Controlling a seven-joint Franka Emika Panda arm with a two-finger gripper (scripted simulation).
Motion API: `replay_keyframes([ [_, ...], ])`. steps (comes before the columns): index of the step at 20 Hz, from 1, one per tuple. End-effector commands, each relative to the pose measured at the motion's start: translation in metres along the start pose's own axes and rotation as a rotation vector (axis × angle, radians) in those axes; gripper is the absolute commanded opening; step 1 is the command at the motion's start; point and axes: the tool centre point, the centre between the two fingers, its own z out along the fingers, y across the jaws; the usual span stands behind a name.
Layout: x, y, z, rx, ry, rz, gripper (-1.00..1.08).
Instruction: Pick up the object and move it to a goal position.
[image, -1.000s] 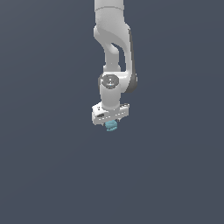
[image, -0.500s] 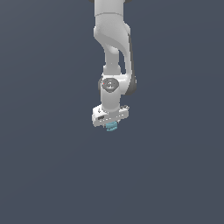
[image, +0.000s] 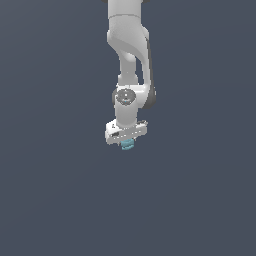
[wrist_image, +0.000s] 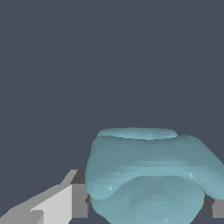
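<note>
The gripper (image: 127, 143) is clamped on the teal lump (image: 128, 145), which sits between its fingers (wrist_image: 72, 199) (one on each side in the wrist view), still resting on the floor, presumably for carrying to the goal.

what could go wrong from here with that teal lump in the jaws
1. The teal lump is rounded and ridged, and the wrist view shows the finger pads touching only its lower edges. A small contact patch like that could let it twist or slip during a fast move.
2. In the exterior view the lump barely shows below the gripper, so a gradual slide would be hard to spot.
</note>
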Motion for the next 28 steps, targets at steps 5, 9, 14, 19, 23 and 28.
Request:
replay_keyframes([
  [5, -0.002, 0.004, -0.016, 0.000, 0.001, 0.000, -1.00],
  [9, -0.004, 0.009, -0.037, 0.000, 0.001, 0.000, -1.00],
  [14, -0.009, 0.019, -0.075, 0.000, 0.001, 0.000, -1.00],
  [19, -0.014, 0.031, -0.126, 0.001, 0.001, -0.001, -1.00],
  [23, -0.019, 0.042, -0.170, 0.001, 0.001, -0.001, -1.00],
  [28, -0.024, 0.055, -0.223, 0.002, 0.001, -0.001, -1.00],
])
